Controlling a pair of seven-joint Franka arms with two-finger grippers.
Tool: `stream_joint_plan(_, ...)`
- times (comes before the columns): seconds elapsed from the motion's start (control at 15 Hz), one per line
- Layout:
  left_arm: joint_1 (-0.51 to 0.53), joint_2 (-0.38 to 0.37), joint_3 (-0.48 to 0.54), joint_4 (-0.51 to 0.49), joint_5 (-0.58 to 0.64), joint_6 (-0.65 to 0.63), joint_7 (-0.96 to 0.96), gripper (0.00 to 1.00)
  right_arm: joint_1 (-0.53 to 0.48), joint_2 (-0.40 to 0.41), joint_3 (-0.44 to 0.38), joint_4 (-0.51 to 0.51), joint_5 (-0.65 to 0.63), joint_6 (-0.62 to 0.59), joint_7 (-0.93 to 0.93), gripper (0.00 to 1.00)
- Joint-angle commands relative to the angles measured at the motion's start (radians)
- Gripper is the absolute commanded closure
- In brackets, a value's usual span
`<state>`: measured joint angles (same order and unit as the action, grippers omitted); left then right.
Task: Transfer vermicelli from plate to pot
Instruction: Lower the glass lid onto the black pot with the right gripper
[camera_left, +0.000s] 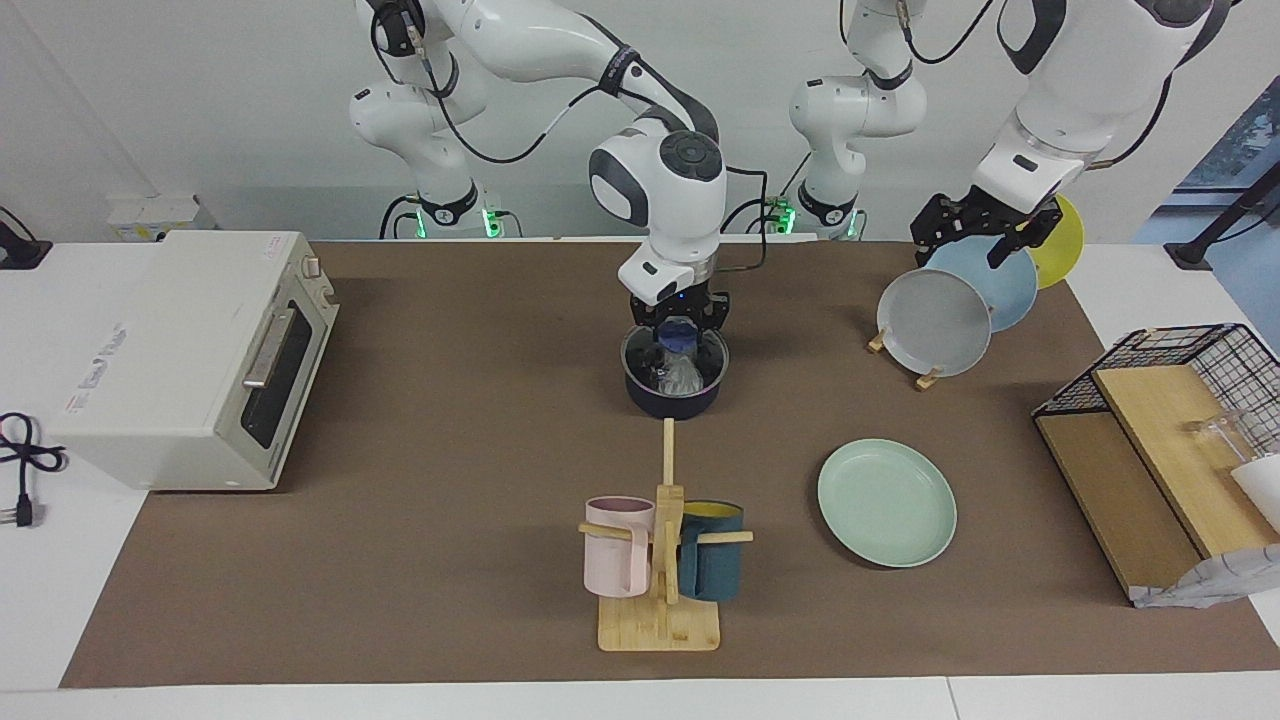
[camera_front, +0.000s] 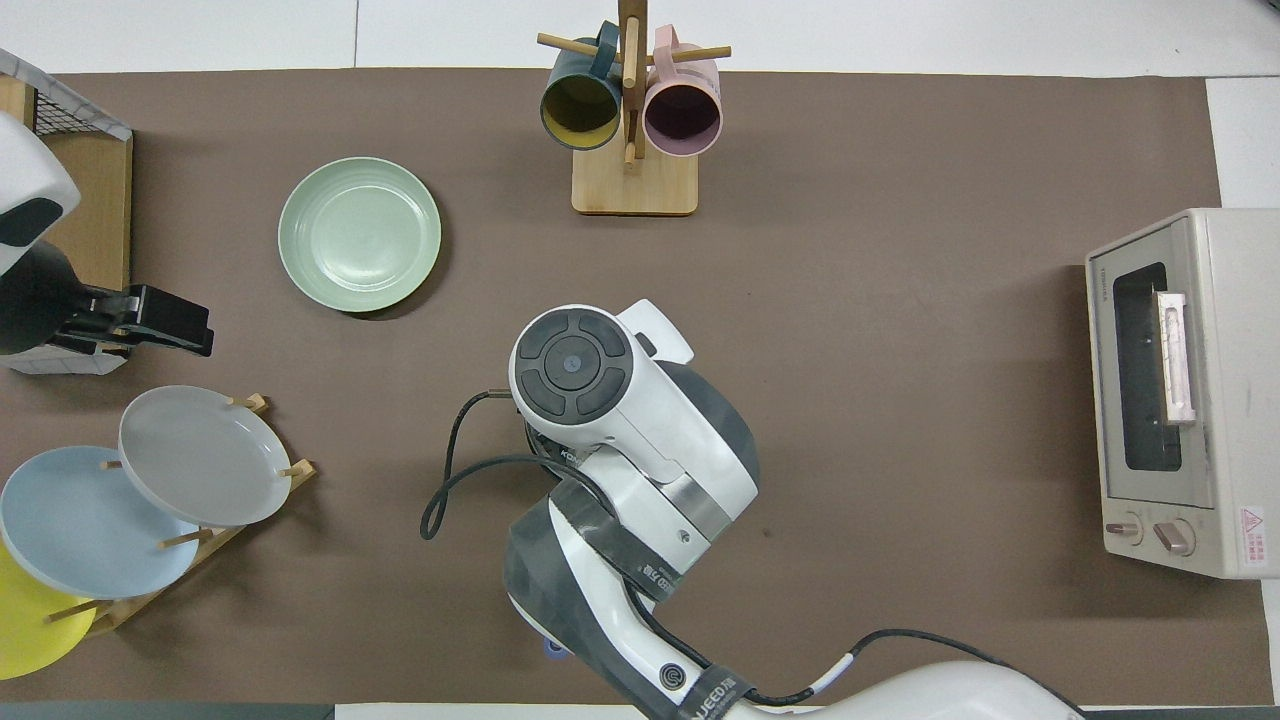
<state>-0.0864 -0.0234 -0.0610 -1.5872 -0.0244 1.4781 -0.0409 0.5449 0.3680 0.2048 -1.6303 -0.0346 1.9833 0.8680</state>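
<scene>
The dark navy pot (camera_left: 672, 402) stands mid-table on the brown mat. My right gripper (camera_left: 680, 338) points straight down just over its rim, shut on the vermicelli (camera_left: 682, 375), a translucent white bundle that hangs from the fingertips into the pot. In the overhead view the right arm covers both the pot and the vermicelli. The mint-green plate (camera_left: 887, 502) (camera_front: 359, 234) lies bare, farther from the robots than the pot and toward the left arm's end. My left gripper (camera_left: 985, 238) (camera_front: 195, 335) waits open over the plate rack, holding nothing.
A rack (camera_left: 945, 310) holds grey, blue and yellow plates upright. A wooden mug tree (camera_left: 662, 560) carries a pink and a teal mug. A toaster oven (camera_left: 190, 355) sits at the right arm's end, and a wire basket with boards (camera_left: 1160, 440) at the left arm's end.
</scene>
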Motion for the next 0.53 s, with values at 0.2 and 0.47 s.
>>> stream_joint_plan(0.2,0.025,-0.006,-0.011,-0.004,-0.014,-0.004,-0.008,0.00,-0.033,0.008,0.010,-0.002,0.062,-0.017,0.011,0.60)
stream_joint_plan(0.47,0.025,-0.007,-0.011,-0.004,-0.014,-0.007,-0.008,0.00,-0.034,0.008,0.010,0.001,0.062,-0.038,0.011,0.60)
